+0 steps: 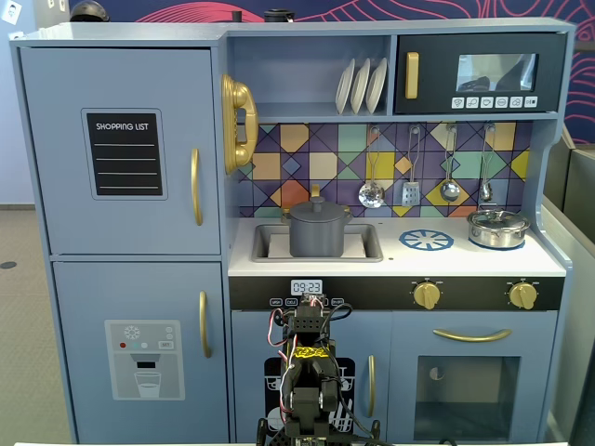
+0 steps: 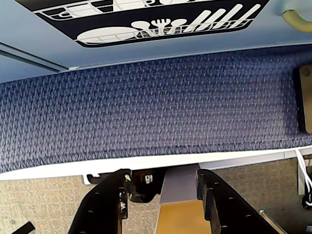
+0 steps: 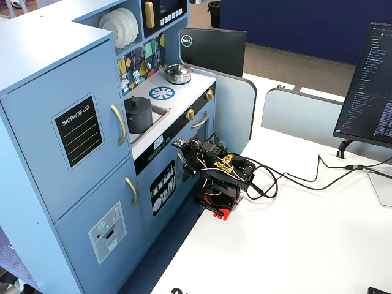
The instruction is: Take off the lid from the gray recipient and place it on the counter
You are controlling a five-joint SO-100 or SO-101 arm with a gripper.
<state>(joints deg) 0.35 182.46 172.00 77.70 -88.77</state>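
Observation:
The gray recipient (image 1: 317,239) stands in the recessed sink at the left of the white counter (image 1: 465,262). The lid (image 1: 317,208) sits flat on it, knob up. Both also show in the other fixed view, the pot (image 3: 139,117) with the lid (image 3: 137,101) on it. My arm (image 1: 307,372) is folded low in front of the kitchen's lower doors, well below the counter and far from the pot. In the wrist view my gripper (image 2: 163,181) is open and empty, its jaws apart over the table edge and blue carpet.
A shiny silver pot (image 1: 497,229) with its own lid stands at the counter's right, beside the blue burner print (image 1: 427,240). Utensils (image 1: 409,190) hang above the counter. A monitor (image 3: 367,92) and cables (image 3: 288,177) are on the white table to the arm's right.

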